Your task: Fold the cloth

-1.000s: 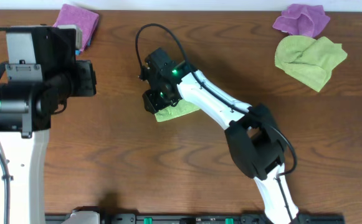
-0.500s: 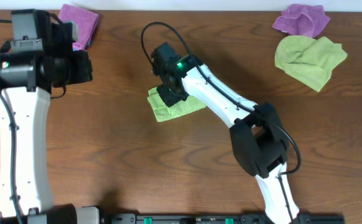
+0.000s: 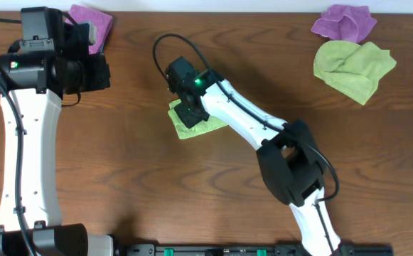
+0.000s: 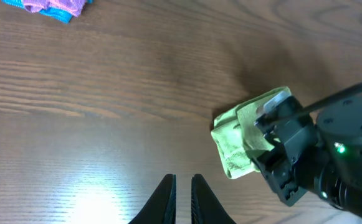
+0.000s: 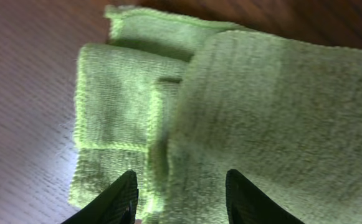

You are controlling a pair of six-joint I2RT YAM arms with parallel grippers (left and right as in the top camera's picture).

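Right fingers (image 5: 119,198) stand apart, hovering just over the cloth (image 5: 261,112) and clamped on nothing. My left fingers (image 4: 168,198) are pressed together, off to one side above bare worktop (image 3: 121,178). The cloth lies as a small folded packet near the middle of the worktop, under my right wrist. Its layers look uneven, one edge stepping out past the other. If I lift away with a tip snagged in the pile, I judge the top flap would peel back and undo the fold. Pressing down at a slant could skew the layers further.

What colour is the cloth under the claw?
Lime green cloth; best in right wrist view.
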